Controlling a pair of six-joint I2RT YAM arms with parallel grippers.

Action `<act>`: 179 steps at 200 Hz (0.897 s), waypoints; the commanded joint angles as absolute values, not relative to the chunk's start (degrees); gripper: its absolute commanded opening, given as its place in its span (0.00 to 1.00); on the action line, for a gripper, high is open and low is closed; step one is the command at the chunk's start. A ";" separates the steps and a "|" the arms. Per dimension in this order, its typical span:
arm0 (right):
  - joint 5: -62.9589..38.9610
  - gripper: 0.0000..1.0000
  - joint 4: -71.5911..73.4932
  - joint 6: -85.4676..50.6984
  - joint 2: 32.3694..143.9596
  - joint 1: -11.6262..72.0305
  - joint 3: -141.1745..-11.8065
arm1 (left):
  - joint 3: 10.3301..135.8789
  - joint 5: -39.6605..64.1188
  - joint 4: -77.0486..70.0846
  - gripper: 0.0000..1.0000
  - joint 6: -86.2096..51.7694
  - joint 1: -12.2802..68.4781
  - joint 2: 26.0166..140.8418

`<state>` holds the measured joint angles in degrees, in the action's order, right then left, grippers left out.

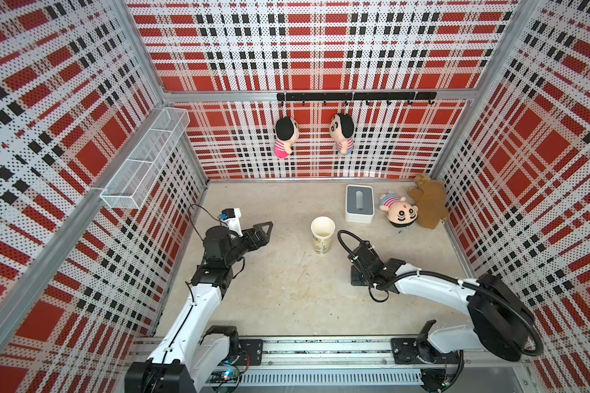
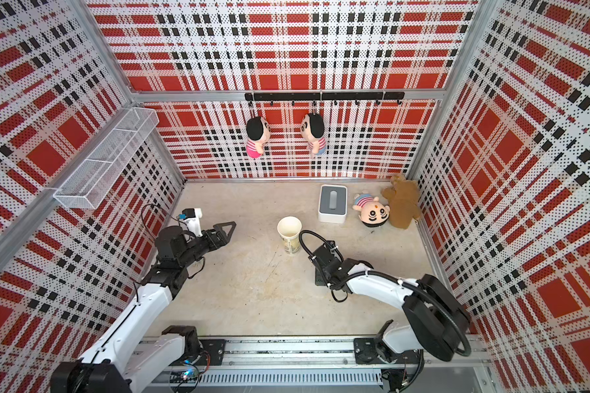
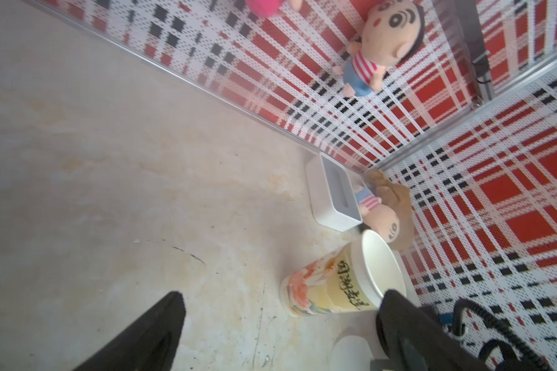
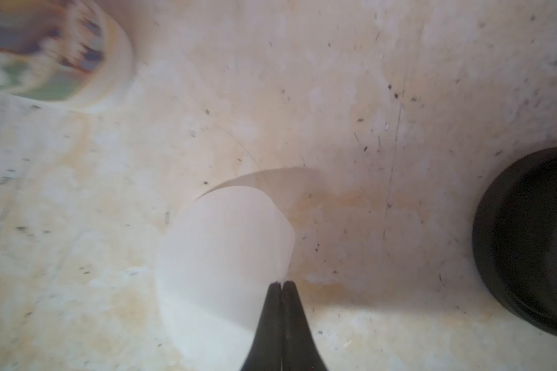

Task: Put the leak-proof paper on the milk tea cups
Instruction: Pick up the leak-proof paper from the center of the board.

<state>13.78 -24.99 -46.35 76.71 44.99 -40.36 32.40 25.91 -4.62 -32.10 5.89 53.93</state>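
Because the leak-proof paper [image 4: 225, 244] is thin, limp and curls up off the table [image 4: 351, 80], we pinch its edge in the clenched right gripper [image 4: 282, 284] near the milk tea cup [image 1: 322, 234] at mid-table; our left gripper [image 1: 264, 231] stands released.

Twin overhead views, both wrist cameras near tabletop [image 1: 286, 299]

I see red, white and black plaid walls [image 1: 321, 51], a mottled beige surface [image 1: 280, 299], cream cup [image 1: 322, 234] with yellowish print, white translucent paper [image 4: 225, 253], black lid [image 4: 528, 241], my black pincer [image 4: 282, 284].
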 commanded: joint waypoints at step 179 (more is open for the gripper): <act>-9.16 0.00 -12.49 -37.65 54.94 37.44 -54.47 | 30.17 29.41 -38.41 0.93 -44.90 35.77 61.71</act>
<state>-2.31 -19.66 -37.69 56.34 37.69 -54.70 27.81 27.03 -30.48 -42.33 35.11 58.85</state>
